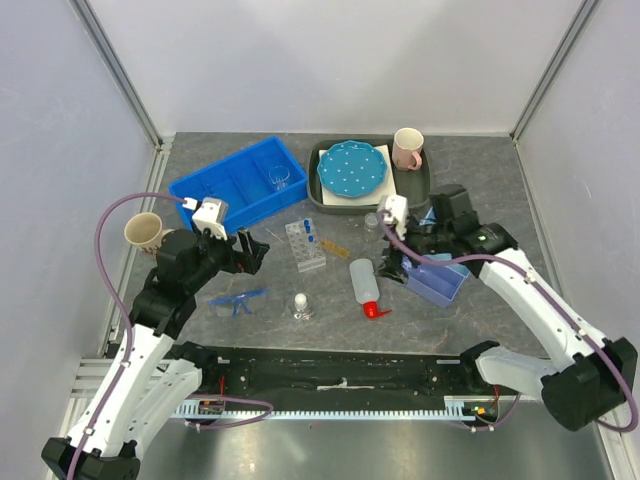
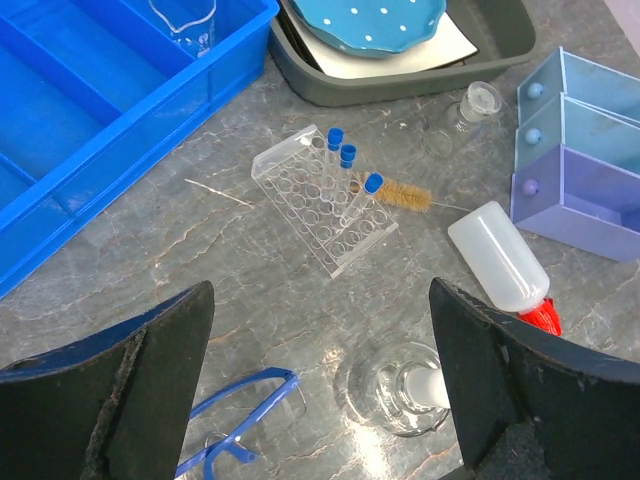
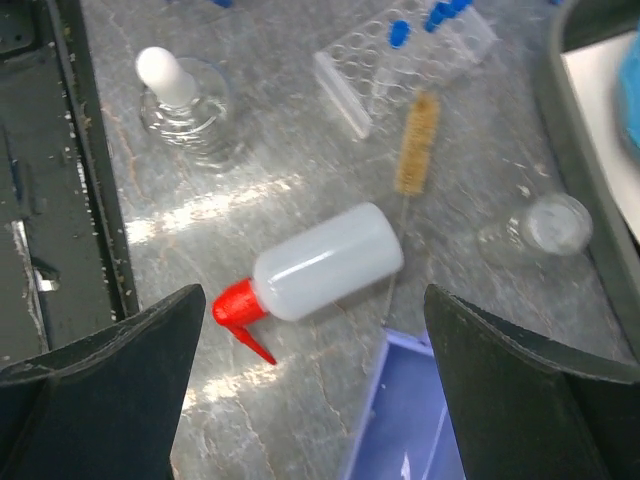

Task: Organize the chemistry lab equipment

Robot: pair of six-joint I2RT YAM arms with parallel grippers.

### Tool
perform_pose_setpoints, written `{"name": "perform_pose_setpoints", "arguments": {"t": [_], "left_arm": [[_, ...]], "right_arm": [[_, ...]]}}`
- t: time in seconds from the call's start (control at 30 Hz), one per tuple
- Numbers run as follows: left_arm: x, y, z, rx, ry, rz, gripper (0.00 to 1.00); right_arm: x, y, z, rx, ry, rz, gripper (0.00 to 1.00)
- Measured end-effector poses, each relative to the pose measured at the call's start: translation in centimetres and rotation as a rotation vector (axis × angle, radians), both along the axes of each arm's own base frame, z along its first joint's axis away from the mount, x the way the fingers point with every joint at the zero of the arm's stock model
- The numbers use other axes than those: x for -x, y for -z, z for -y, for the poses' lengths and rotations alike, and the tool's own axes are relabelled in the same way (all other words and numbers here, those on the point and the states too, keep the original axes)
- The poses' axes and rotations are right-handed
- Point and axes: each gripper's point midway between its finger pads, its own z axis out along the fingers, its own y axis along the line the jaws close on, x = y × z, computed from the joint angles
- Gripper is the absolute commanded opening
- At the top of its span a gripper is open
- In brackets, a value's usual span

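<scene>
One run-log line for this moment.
left gripper: open, empty, near safety glasses | right gripper: open, empty, near squeeze bottle lying flat | beaker in blue bin | tube rack on table

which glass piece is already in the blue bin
The clear beaker standing in the blue bin; the white-stoppered flask and the smaller flask sit on the table.

squeeze bottle (image 1: 363, 283) — lying (on its side) | test-tube rack (image 1: 306, 246) beside it | safety glasses (image 1: 238, 300) well apart
</scene>
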Motion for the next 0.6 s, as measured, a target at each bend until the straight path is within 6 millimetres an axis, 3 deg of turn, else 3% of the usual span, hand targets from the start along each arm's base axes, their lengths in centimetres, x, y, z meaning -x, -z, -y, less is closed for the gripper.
{"name": "perform_pose_setpoints", "arguments": {"t": [0.17, 0.3, 0.6], "left_arm": [[-0.2, -0.4, -0.9, 0.011, -0.064, 0.011, 0.95], [0.0, -1.0, -1.5, 0.030, -0.106, 0.032, 0.95], [0.1, -1.6, -2.6, 0.039, -0.166, 0.065, 0.95]], "right_arm": [[1.4, 1.9, -3.8, 0.089, -0.039, -0.087, 0.98], [0.2, 4.9, -4.3, 0.163, 0.117, -0.206, 0.98], [-2.6, 8.6, -5.8, 0.205, 0.512, -0.320, 0.98]]}}
